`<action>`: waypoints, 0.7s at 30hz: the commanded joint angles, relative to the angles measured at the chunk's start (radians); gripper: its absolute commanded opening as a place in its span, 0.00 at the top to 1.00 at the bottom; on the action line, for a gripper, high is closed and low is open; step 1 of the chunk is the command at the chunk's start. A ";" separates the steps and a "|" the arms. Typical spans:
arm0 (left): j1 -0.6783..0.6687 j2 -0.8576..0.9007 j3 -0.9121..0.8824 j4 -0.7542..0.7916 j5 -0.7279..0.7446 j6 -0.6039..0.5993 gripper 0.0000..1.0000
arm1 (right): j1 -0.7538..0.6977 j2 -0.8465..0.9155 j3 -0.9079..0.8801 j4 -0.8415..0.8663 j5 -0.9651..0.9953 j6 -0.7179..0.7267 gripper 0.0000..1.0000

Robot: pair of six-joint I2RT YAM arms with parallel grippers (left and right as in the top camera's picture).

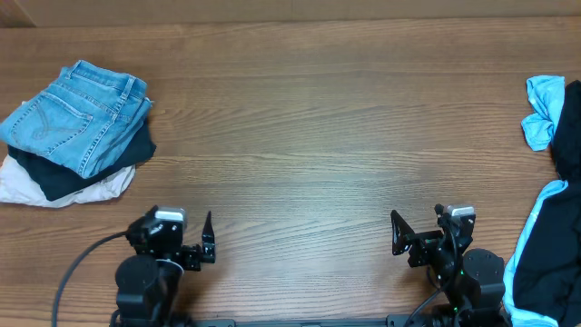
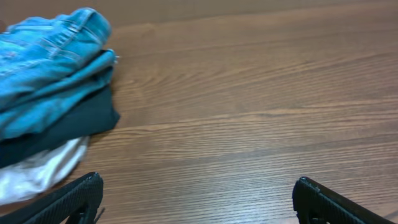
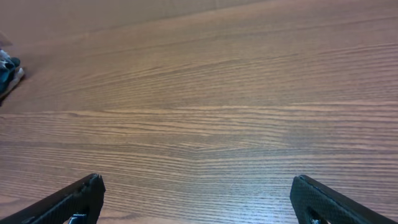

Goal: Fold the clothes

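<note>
The clothes, a folded pair of light-blue denim jeans, lie on top of a pile at the table's far left, one back pocket facing up. The left wrist view shows them at its upper left. My left gripper hangs at the near edge, below and to the right of the pile, open with nothing between its fingers. My right gripper sits at the near edge on the right, open as well, over bare wood.
Under the jeans lie a dark navy top and a white garment. A small sky-blue cloth and a dark garment with pale blue trim sit at the right edge. Wooden table stretches between.
</note>
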 commanded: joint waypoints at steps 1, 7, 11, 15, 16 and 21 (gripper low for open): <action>0.005 -0.111 -0.109 0.063 0.053 0.026 0.00 | -0.003 -0.011 -0.012 0.002 -0.002 -0.002 0.00; 0.005 -0.109 -0.169 0.136 0.066 0.019 0.00 | -0.003 -0.011 -0.012 0.002 -0.002 -0.002 0.00; 0.005 -0.108 -0.169 0.136 0.066 0.019 0.00 | -0.003 -0.011 -0.012 0.002 -0.002 -0.002 0.00; 0.005 -0.108 -0.169 0.136 0.066 0.019 0.00 | -0.003 -0.011 -0.012 0.002 -0.002 -0.002 0.00; 0.005 -0.108 -0.169 0.136 0.066 0.019 0.00 | -0.003 -0.011 -0.012 0.002 -0.002 -0.002 0.00; 0.005 -0.108 -0.169 0.136 0.066 0.019 0.00 | -0.003 -0.011 -0.012 0.002 -0.002 -0.002 0.00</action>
